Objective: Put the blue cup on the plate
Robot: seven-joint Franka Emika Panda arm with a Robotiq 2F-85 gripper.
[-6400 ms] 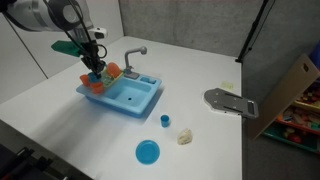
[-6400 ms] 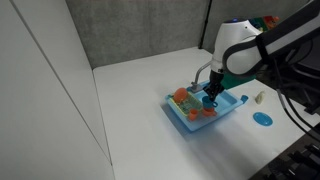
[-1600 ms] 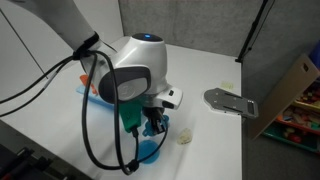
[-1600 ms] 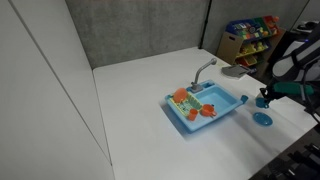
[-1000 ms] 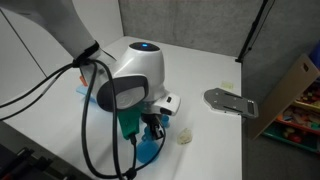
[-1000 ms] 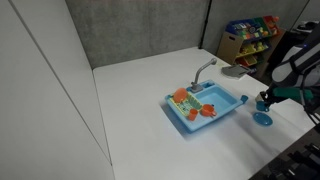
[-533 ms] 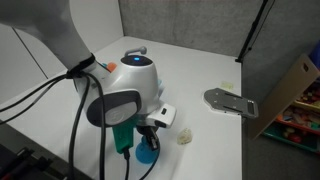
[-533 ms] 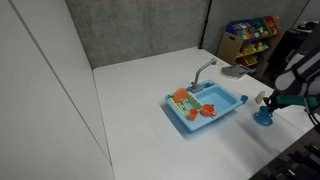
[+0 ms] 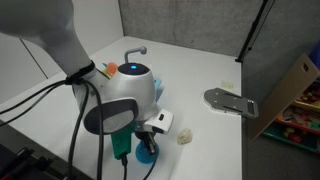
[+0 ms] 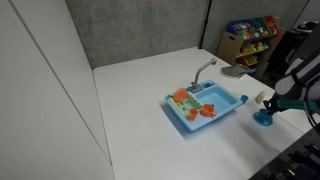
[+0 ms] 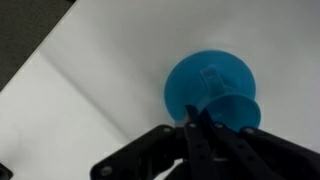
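Note:
In the wrist view my gripper point(image 11: 200, 125) is shut on the rim of the blue cup point(image 11: 236, 112), holding it just over the round blue plate point(image 11: 200, 80). In an exterior view the gripper point(image 9: 145, 146) hangs low over the plate point(image 9: 148, 156), part of which the arm hides. In the exterior view from the far side the gripper point(image 10: 266, 106) is right above the plate point(image 10: 263, 119) near the table's edge. Whether the cup touches the plate I cannot tell.
The light-blue toy sink point(image 10: 205, 110) with a grey tap and orange toys stands mid-table. A small cream object point(image 9: 186, 137) lies next to the plate. A grey flat object point(image 9: 228, 100) sits at the table's edge. A toy shelf point(image 10: 250, 35) stands behind.
The arm has carried the cup from the sink to the plate. In the last second it has lowered over the plate.

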